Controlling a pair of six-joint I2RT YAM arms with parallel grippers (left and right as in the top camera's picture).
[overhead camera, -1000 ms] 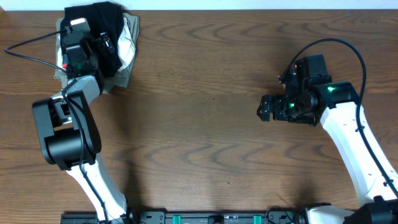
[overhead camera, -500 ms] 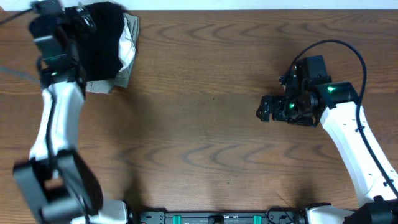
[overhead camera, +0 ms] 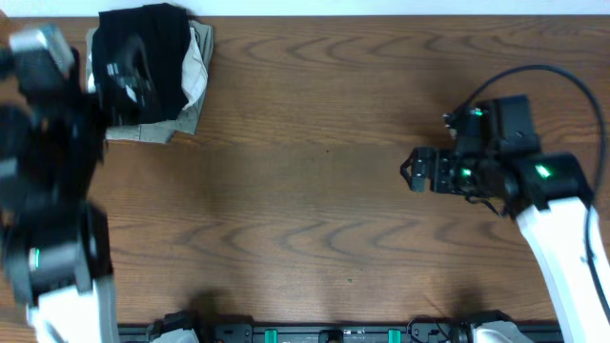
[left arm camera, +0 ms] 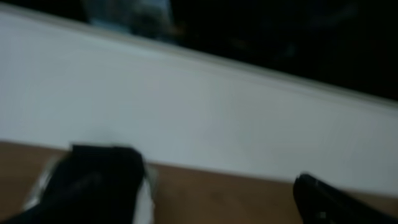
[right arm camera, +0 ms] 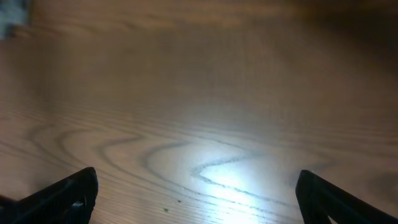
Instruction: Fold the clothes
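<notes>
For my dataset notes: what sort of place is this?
Probably a robotics test bench, not a home: a white robot arm at a wooden table, a stack of folded garments in one corner, a plain white wall behind.

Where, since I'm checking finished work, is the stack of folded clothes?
Overhead view: the stack of folded clothes sits at the table's far left corner, black garment on top, beside the left arm.
</notes>
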